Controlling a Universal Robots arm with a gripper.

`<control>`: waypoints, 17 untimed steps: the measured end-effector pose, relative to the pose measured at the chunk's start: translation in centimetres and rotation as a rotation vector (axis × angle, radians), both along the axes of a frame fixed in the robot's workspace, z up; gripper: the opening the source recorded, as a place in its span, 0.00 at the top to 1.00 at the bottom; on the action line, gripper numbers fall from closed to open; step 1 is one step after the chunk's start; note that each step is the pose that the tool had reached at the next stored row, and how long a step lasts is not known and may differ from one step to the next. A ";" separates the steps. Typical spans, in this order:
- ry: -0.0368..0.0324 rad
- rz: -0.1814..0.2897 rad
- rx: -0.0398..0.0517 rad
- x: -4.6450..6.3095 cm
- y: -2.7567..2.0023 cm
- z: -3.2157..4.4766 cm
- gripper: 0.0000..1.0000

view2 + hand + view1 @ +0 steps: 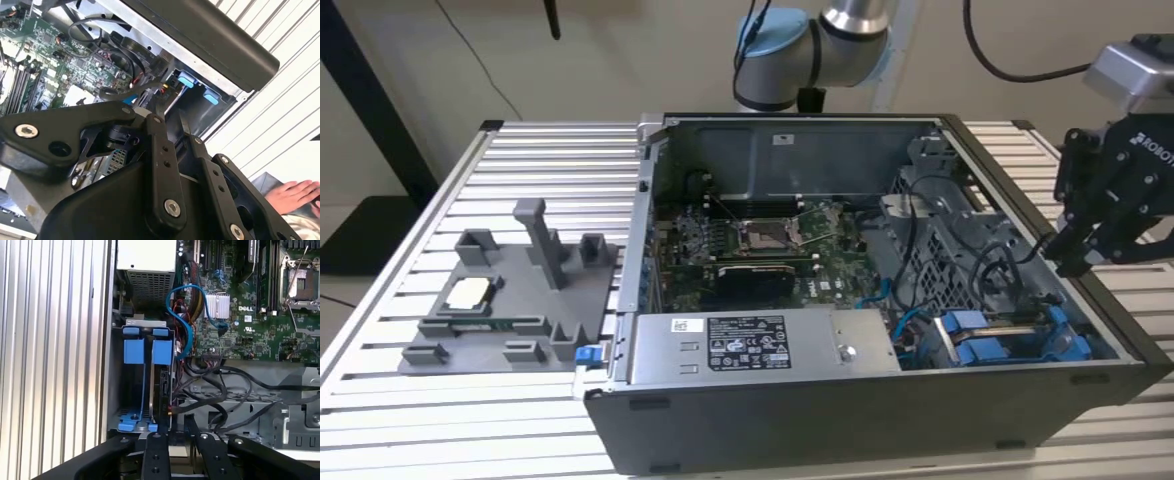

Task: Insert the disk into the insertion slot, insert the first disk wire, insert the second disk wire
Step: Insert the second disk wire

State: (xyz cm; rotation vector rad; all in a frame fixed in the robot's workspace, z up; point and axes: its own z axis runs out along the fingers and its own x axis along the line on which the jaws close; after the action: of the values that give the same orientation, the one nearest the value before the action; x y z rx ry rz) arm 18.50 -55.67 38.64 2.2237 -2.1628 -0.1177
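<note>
Disk (pixel 161 352) is standing on edge in the insertion slot (pixel 116 385), straight ahead of the hand (pixel 181 429) and a little below it. Bright blue carrier plastic is showing along its near edge, while its silver body and label are lying out of sight. A second blue frame (pixel 134 351) is sitting just beside it in the same bay, whose dark grey metal walls are running lengthwise away from the hand.

In the exterior view the hand (pixel 1071 265) is hovering over the edge of the open computer case (pixel 854 425), near the blue plastic. The hand is partly open, and it is not gripping anything.

Black cables (pixel 225 390) are looping close beside the hand, between it and the green motherboard (pixel 250 315), which is carrying small white lettering. A blue cable (pixel 181 315) is curving beyond the slot toward the grey power-supply box (pixel 747 345), which is wearing a white label with dense black print.

Well apart from the hand, on the other side of the case, a grey fixture tray (pixel 507 300) is resting on the slatted metal counter (pixel 387 400). In the second wrist view a person's hand (pixel 295 194) is showing past the black linkage, near the counter's slats.
</note>
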 end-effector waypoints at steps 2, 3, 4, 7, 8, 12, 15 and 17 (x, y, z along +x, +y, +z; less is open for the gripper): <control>-0.0006 0.000 0.0002 0.0 0.42 -0.01 0.73; -0.0007 0.000 0.0001 0.0 0.63 0.00 0.73; -0.0007 0.000 0.0001 0.0 0.83 -0.01 0.73; -0.0007 0.000 0.0001 0.2 1.29 0.00 0.73; -0.0007 0.000 0.0001 0.3 1.36 0.00 0.73; -0.0007 0.000 0.0001 0.8 1.42 0.00 0.73; -0.0007 0.000 0.0000 1.0 1.43 0.00 0.73; -0.0007 0.000 0.0001 1.1 1.44 0.01 0.73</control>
State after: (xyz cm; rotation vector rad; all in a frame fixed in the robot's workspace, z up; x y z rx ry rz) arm 19.62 -54.23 38.65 2.2242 -2.1631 -0.1172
